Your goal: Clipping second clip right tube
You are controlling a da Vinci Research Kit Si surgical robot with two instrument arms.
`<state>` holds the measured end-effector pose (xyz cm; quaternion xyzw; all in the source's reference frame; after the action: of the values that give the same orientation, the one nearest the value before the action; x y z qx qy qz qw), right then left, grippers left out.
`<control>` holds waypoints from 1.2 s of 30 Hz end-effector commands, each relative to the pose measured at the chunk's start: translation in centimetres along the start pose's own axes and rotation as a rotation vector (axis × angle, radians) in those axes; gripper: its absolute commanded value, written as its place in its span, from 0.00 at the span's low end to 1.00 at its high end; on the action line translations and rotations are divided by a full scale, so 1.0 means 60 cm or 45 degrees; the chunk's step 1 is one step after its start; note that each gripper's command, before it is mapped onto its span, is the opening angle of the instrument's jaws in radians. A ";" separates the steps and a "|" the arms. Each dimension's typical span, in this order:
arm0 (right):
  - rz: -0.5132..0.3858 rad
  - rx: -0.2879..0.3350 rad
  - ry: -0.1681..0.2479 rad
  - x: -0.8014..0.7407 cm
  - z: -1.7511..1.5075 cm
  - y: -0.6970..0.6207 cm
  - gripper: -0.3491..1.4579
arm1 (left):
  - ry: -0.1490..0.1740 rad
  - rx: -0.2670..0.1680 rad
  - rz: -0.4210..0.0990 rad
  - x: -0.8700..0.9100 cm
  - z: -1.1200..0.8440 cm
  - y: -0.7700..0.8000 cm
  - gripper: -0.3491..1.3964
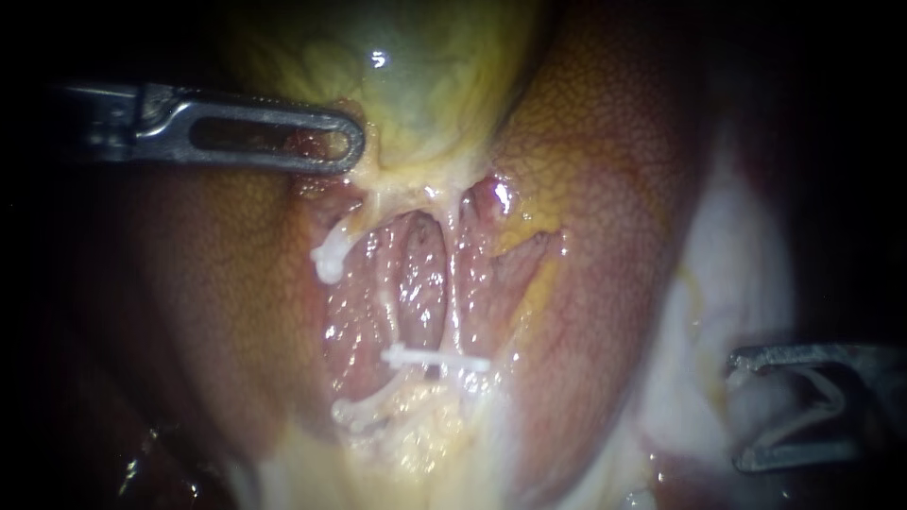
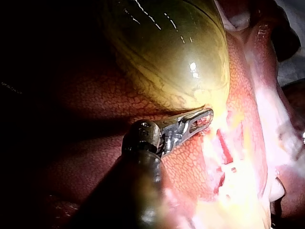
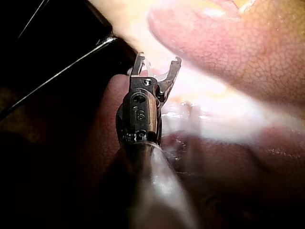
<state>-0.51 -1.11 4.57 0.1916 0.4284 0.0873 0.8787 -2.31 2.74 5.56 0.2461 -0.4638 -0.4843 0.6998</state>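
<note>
The greenish-yellow gallbladder (image 1: 425, 76) hangs over an opened window in which two pale tubes run downward. A white clip (image 1: 436, 360) lies across the right tube (image 1: 454, 293) low down. My left instrument (image 1: 351, 146) comes in from the left, its slotted jaws shut on tissue at the gallbladder's neck; the left wrist view shows the same hold (image 2: 206, 115). My right instrument (image 1: 735, 411) waits far to the right, away from the tubes. Its jaws stand wide apart with a loaded clip (image 1: 803, 406) seated between them, as the right wrist view (image 3: 159, 59) also shows.
The liver (image 1: 605, 189) flanks the window on both sides. Two more white clip pieces sit by the left tube (image 1: 389, 302), one higher (image 1: 329, 260) and one lower (image 1: 351, 413). Pale fatty tissue (image 1: 737, 283) lies below the window.
</note>
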 end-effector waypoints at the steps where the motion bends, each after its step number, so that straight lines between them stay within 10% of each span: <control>1: 0.000 0.000 0.000 0.0000 0.0000 0.0000 0.47 | 0.000 0.000 0.000 0.0000 -0.0001 0.0000 0.00; 23: 0.002 -0.002 0.000 0.0000 0.0003 0.0004 0.47 | -0.031 -0.032 -0.015 -0.0072 -0.0121 -0.0005 0.00; 36: 0.013 0.032 0.022 0.0017 0.0020 0.0012 0.47 | -0.041 -0.037 -0.019 -0.0076 -0.0132 -0.0011 0.00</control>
<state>-0.31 -1.02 4.59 0.2061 0.4384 0.0885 0.8703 -1.68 3.04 4.96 0.2318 -0.4661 -0.5001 0.6920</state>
